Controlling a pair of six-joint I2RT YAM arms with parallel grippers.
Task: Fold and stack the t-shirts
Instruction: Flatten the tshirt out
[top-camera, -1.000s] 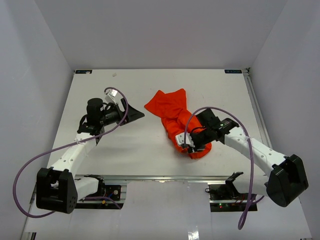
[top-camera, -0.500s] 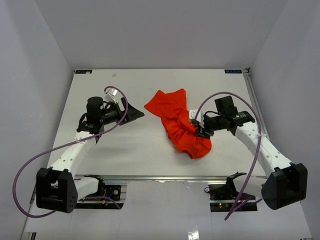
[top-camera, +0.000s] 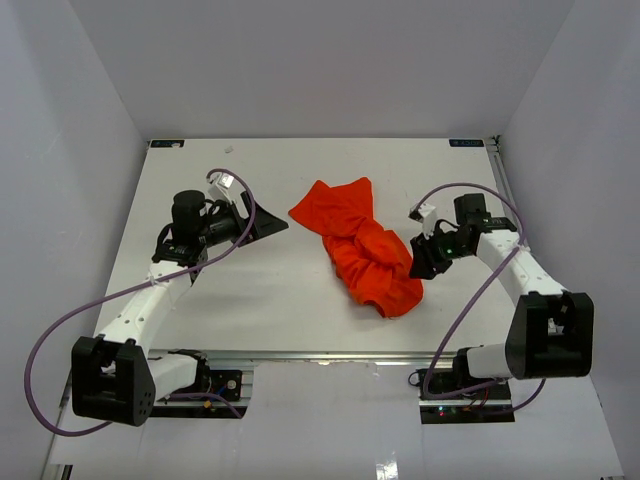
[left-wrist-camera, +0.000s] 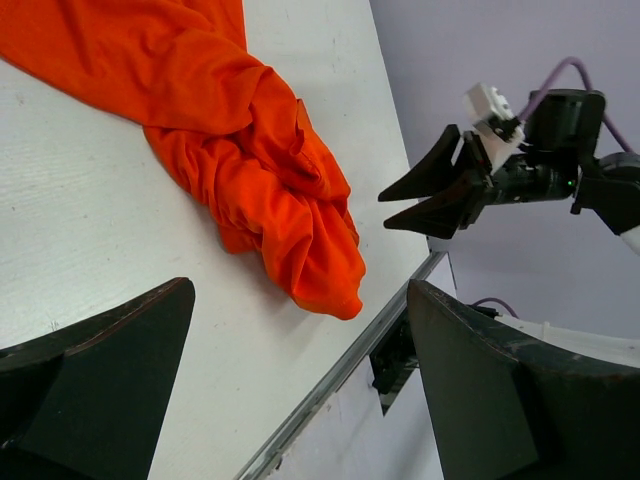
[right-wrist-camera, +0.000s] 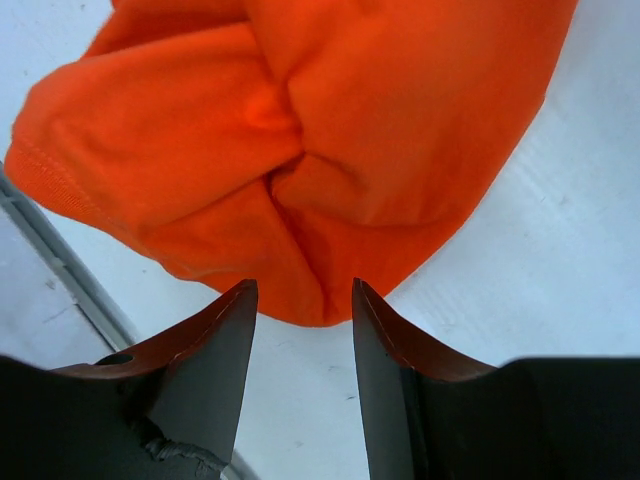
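Note:
The orange-red t-shirt (top-camera: 360, 245) lies crumpled in a long bunch on the white table, running from the middle toward the near right. It fills the upper left of the left wrist view (left-wrist-camera: 240, 150) and the top of the right wrist view (right-wrist-camera: 310, 130). My right gripper (top-camera: 420, 262) is open and empty, just right of the shirt's near lump, its fingertips (right-wrist-camera: 240, 300) a little short of the fabric edge. My left gripper (top-camera: 268, 226) is wide open and empty, left of the shirt and apart from it.
The table's near edge with a metal rail (left-wrist-camera: 340, 375) runs just in front of the shirt's near end. The right arm's purple cable (top-camera: 470, 300) loops over the table's right side. Grey walls enclose the table on three sides.
My right gripper has moved away from above the shirt's near end and pulled back to the right, off the fabric. The shirt's near lump lies on the table as before. The left arm has barely moved.

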